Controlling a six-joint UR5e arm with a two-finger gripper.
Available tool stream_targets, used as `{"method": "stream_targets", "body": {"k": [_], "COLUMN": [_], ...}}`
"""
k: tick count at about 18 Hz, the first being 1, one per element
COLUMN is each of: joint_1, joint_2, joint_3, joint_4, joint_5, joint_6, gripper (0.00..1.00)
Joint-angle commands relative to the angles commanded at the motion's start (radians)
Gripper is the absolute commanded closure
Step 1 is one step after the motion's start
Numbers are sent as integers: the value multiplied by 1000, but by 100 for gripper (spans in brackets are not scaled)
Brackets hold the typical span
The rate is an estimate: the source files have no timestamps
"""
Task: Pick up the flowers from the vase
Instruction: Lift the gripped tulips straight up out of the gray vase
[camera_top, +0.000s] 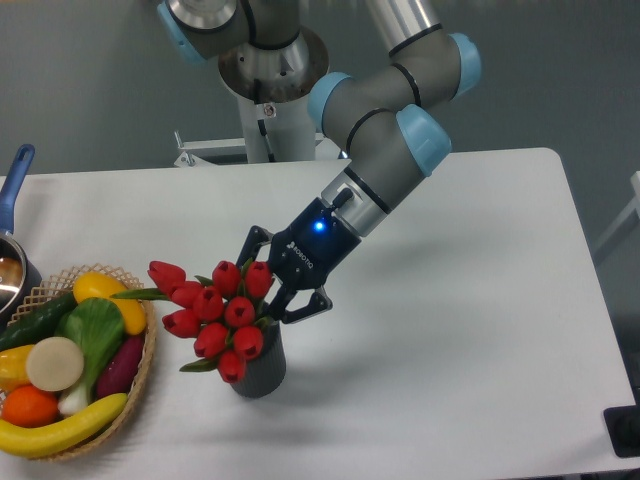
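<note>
A bunch of red tulip flowers (212, 312) with green leaves leans to the left out of the small dark grey vase (263, 368), which stands on the white table near the front. My gripper (270, 290) comes in from the upper right, just behind the buds and above the vase's rim. Its fingers are closed around the stems, and the buds hide the fingertips. The stems' lower ends are hidden behind the buds and the vase's rim.
A wicker basket (150, 352) of toy fruit and vegetables sits at the front left, close to the tulips' tips. A pot with a blue handle (15, 182) is at the left edge. The arm's base (270, 75) stands at the back.
</note>
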Motion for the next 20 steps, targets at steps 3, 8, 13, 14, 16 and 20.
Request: {"method": "stream_targets", "body": {"k": [3,8,13,14,16,20], "joint_1": [-2,-2,-2,-2,-2,-2], "joint_2": [21,41,52,54,57,66], "joint_3": [11,32,69,77,90,121], "joint_4": [0,0,0,0,0,0], "joint_5": [0,-44,-48,-48,-49,-49], "joint_6": [-48,-101,-146,-158,-184,-216], "gripper": [57,62,62,62,62,62]}}
